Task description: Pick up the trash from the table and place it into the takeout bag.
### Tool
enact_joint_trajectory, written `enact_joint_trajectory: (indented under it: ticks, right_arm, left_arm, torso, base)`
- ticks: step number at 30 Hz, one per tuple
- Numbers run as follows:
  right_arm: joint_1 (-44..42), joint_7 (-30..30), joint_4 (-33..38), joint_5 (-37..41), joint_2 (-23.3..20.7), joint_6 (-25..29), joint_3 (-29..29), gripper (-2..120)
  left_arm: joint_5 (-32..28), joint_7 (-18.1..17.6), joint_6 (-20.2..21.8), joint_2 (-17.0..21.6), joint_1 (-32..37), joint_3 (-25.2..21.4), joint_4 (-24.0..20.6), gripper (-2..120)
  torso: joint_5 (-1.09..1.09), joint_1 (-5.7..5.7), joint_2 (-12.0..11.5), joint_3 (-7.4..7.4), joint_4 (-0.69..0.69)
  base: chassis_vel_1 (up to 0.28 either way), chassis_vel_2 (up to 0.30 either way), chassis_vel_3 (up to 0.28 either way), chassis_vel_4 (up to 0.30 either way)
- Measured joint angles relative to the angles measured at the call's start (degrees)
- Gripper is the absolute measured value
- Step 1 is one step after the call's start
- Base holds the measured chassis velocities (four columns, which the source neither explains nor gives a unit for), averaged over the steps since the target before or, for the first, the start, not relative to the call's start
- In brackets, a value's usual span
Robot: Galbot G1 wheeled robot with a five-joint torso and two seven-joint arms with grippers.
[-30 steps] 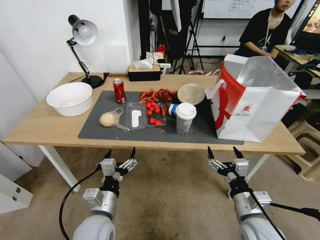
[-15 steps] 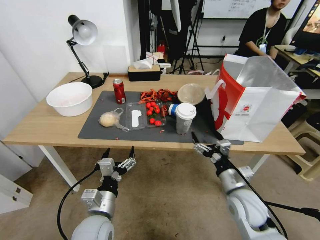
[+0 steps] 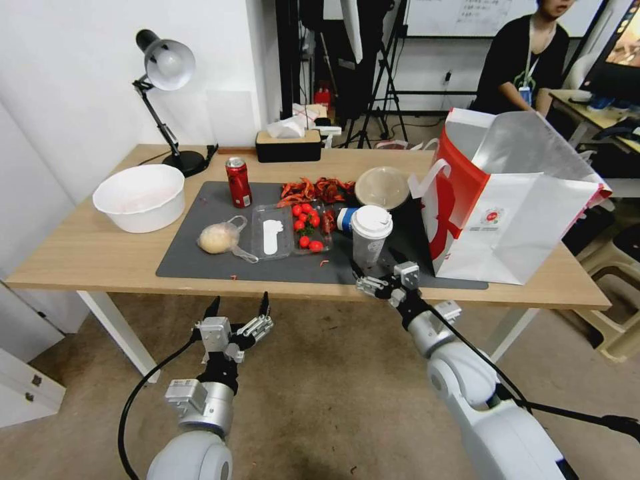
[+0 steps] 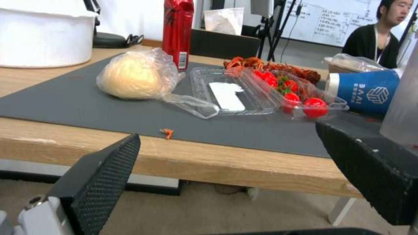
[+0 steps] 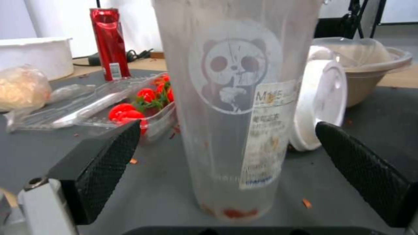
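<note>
My right gripper (image 3: 371,279) has its jaws spread wide before the clear plastic cup (image 3: 369,237), mid-frame on the surface. Next I slide in and squeeze. Left gripper (image 3: 238,311) waits low, jaws released.

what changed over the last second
The right gripper swung in toward the clear cup; its open fingers now flank the cup without closing. The left gripper stayed open in front of the edge. Trash and bag did not move.
</note>
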Motion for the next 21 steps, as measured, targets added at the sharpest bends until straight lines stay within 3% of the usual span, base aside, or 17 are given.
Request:
enact_joint_trajectory:
  ticks: [8, 15, 21]
  right_arm:
    - [4.2, 0.9, -3.8, 0.6, 0.6, -0.4, -3.1, 92]
    - [4.0, 0.8, -4.4, 0.6, 1.2, 0.0, -3.6, 63]
    - [3.2, 0.8, -3.7, 0.5, 1.1, 0.6, -3.0, 46]
  left_arm:
    - [0.2, 0.0, -0.7, -0.3, 0.2, -0.2, 0.1, 100]
    - [0.3, 0.0, -1.2, -0.3, 0.2, -0.4, 0.6, 100]
    - [0.4, -0.1, -1.6, -0.3, -0.1, -0.4, 1.2, 100]
  torso:
    - [0.0, 0.0, 0.0, 0.0, 0.0]
    - [0.0, 0.01, 0.0, 0.0, 0.0]
    - [0.0, 0.0, 0.0, 0.0, 0.0]
  base:
    - [0.0, 0.0, 0.0, 0.0]
    - [0.0, 0.0, 0.0, 0.0]
    - [0.0, 0.0, 0.0, 0.0]
